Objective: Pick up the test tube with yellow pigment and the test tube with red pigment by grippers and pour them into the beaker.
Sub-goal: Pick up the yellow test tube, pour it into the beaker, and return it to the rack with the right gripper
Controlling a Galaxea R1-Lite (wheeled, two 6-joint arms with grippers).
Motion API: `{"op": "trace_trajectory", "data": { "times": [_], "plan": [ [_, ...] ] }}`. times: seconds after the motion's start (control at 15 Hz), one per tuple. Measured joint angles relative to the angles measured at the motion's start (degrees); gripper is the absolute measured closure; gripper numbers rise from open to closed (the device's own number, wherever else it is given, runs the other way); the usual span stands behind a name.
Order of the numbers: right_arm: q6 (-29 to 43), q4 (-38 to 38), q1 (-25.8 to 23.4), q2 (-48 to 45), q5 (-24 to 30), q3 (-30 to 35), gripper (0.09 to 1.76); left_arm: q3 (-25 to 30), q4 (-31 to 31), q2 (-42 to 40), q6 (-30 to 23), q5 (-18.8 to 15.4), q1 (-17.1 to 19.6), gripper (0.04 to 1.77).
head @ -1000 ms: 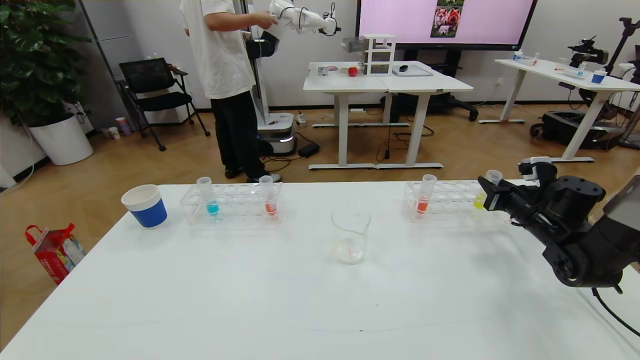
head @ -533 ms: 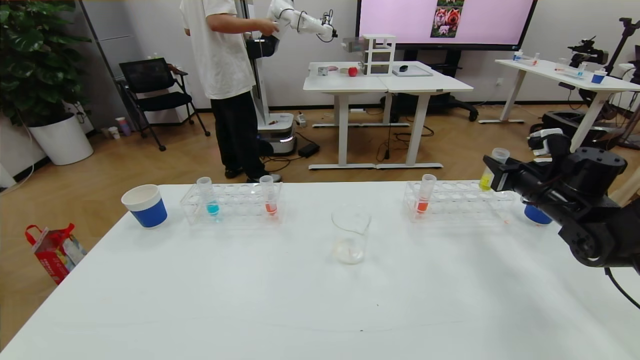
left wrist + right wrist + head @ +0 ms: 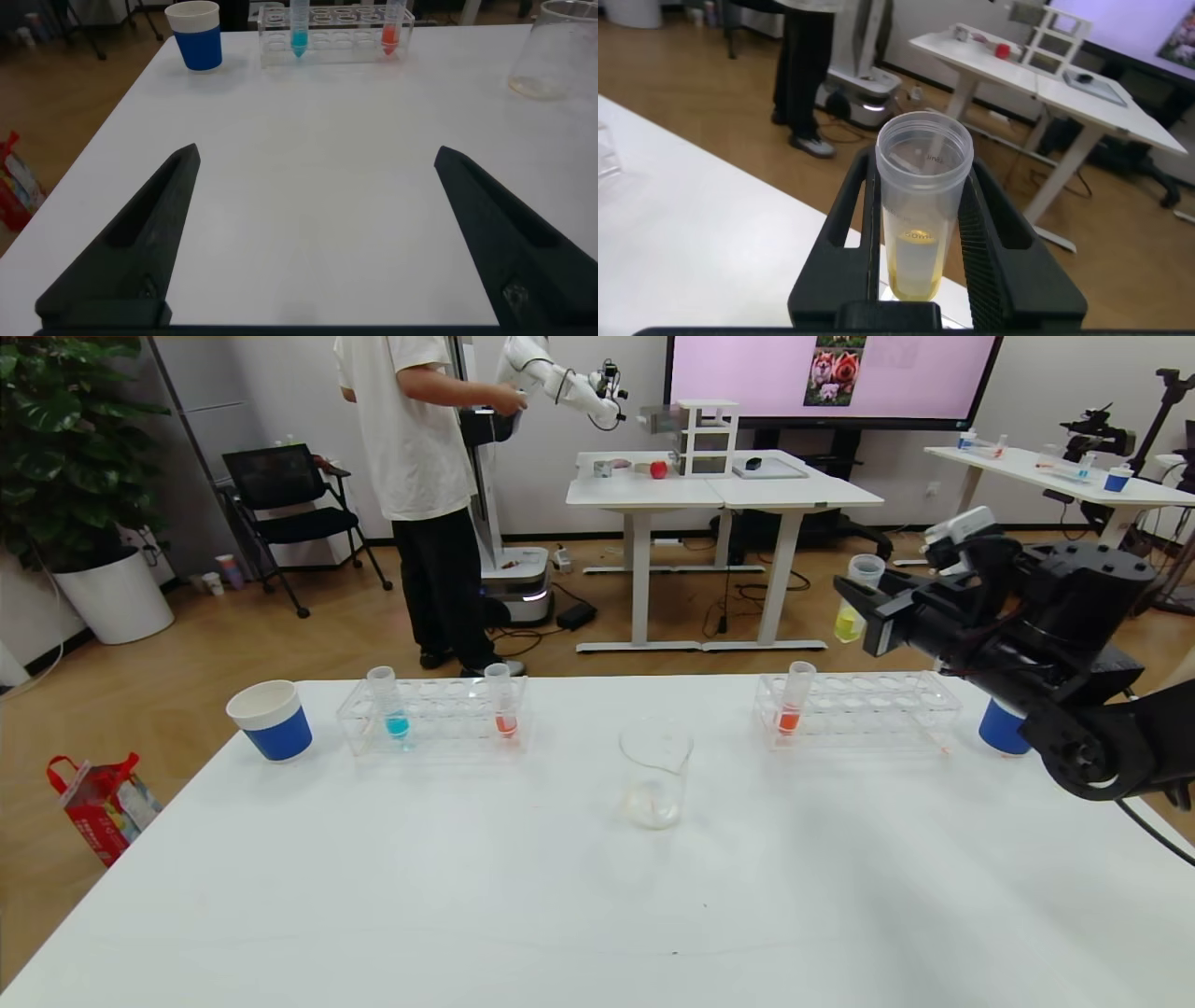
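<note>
Right gripper (image 3: pixel 864 607) is clamped on the test tube with yellow pigment (image 3: pixel 854 600), holding it roughly upright in the air, above and behind the middle of the right rack (image 3: pixel 859 709). In the right wrist view the tube (image 3: pixel 920 210) sits squarely between the two black fingers (image 3: pixel 850 224), open mouth up, yellow liquid pooled at its bottom.

Left gripper (image 3: pixel 313 233) shows only in its own wrist view: fingers spread wide with nothing between them, low over the near left part of the table (image 3: pixel 467 896).

Beaker (image 3: pixel 655 771) stands upright at the table centre, between the two racks and nearer than both; it also shows in the left wrist view (image 3: pixel 559 51).

Right rack holds one test tube with red pigment (image 3: pixel 794 698) at its left end. Left rack (image 3: pixel 434 714) holds a blue-liquid tube (image 3: pixel 387 702) at its left and another red tube (image 3: pixel 501 700) at its right.

Blue-and-white paper cup (image 3: pixel 270 720) stands left of the left rack. A second blue cup (image 3: pixel 1001 730) is right of the right rack, partly behind the right arm.
</note>
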Motion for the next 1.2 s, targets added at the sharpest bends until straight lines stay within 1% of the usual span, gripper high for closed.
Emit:
{"op": "trace_trajectory", "data": {
  "times": [0.2,0.27,0.4,0.53,0.67,0.73,0.87,1.0,1.07,1.2],
  "plan": [
    [-4.62,-0.67,7.66,-0.13,3.27,-0.15,1.33,0.00,-0.02,0.00,-0.02,0.00,-0.02,0.06],
    [-7.74,-2.85,10.08,0.44,5.36,0.24,1.33,0.00,0.00,0.00,-0.02,0.00,-0.02,0.06],
    [-11.37,-8.34,12.40,2.29,8.86,0.74,1.33,0.00,0.00,0.00,-0.02,0.02,-0.02,0.06],
    [-16.90,-14.57,13.86,5.79,10.72,0.77,1.33,0.00,0.00,0.00,-0.02,0.00,-0.02,0.06],
    [-22.71,-17.37,14.95,9.14,12.35,0.90,1.33,0.00,-0.02,0.00,0.00,0.00,0.00,0.06],
    [-24.55,-17.42,15.30,10.30,13.36,0.99,1.33,0.00,-0.02,0.00,-0.02,0.02,-0.02,0.06],
    [-27.26,-17.42,15.90,11.65,13.49,1.01,1.33,0.00,0.00,0.00,-0.02,0.00,-0.02,0.06],
    [-31.72,-17.83,16.24,12.68,13.75,0.85,1.33,0.00,0.00,0.00,-0.02,0.00,-0.02,0.06],
    [-33.65,-17.85,16.18,13.06,14.96,0.74,1.33,0.00,0.00,0.00,-0.02,0.00,-0.02,0.06],
    [-39.96,-16.93,15.91,13.53,20.00,-0.12,1.33,0.00,-0.02,0.00,-0.02,0.00,-0.02,0.06]
  ]
}}
